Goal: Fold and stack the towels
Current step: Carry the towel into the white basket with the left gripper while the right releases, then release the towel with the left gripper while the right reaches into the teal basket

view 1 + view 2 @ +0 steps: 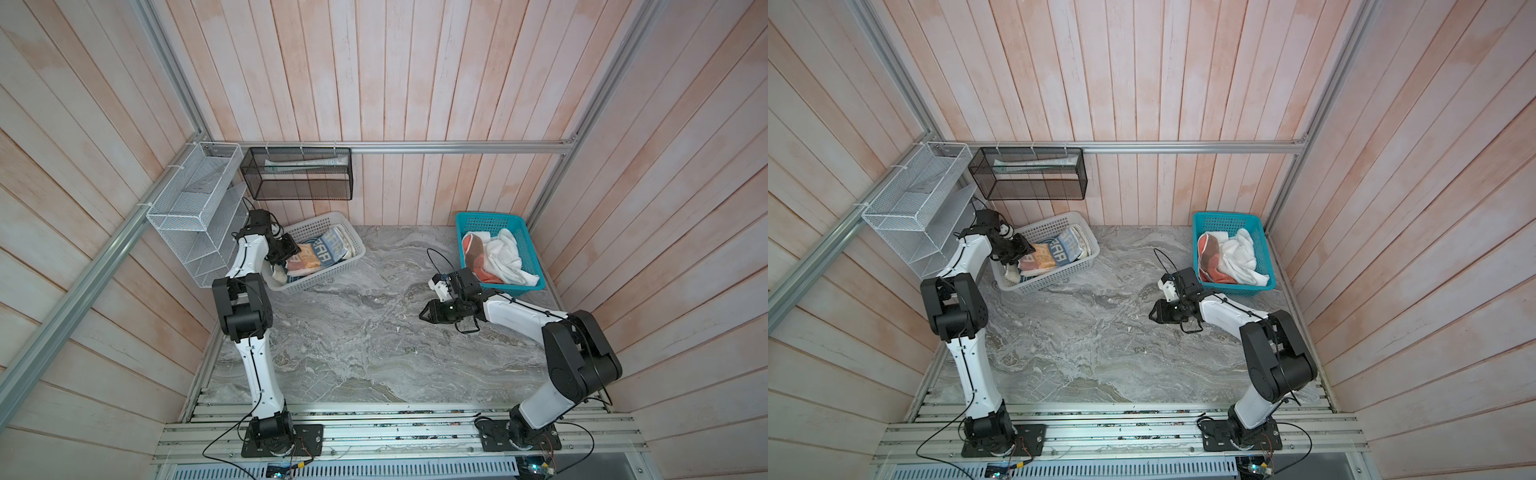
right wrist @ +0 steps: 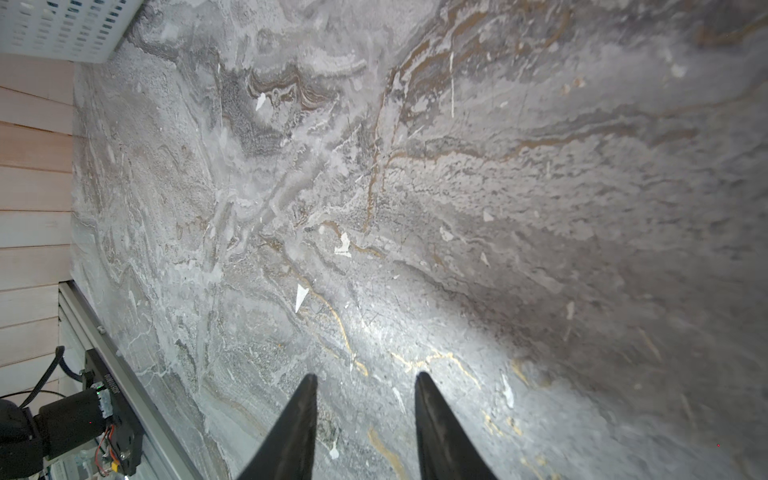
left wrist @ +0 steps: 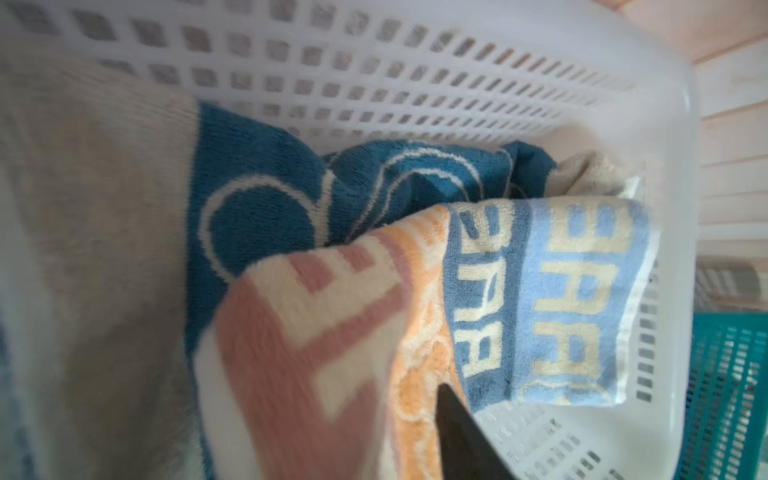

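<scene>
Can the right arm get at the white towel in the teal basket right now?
Probably yes: the right gripper hangs open and empty just beside the teal basket, and the white towel lies uncovered on top; only the basket wall intervenes.

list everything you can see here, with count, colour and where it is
table: 1, grey marble, under everything
white basket: 1, white, back left of table
lettered towel: 1, white, blue and orange, in white basket, on top
blue towel: 1, blue with cream border, in white basket, partly under lettered towel
teal basket: 1, teal, back right of table
salmon towel: 1, salmon and brown, in teal basket
white towel: 1, white, in teal basket beside salmon towel
wire rack: 1, white, left wall
mesh shelf: 1, black, back wall
tube: 1, pale, in mesh shelf
left hand: 1, black, over white basket at lettered towel, grip unclear
right hand: 1, black, open and empty above table
</scene>
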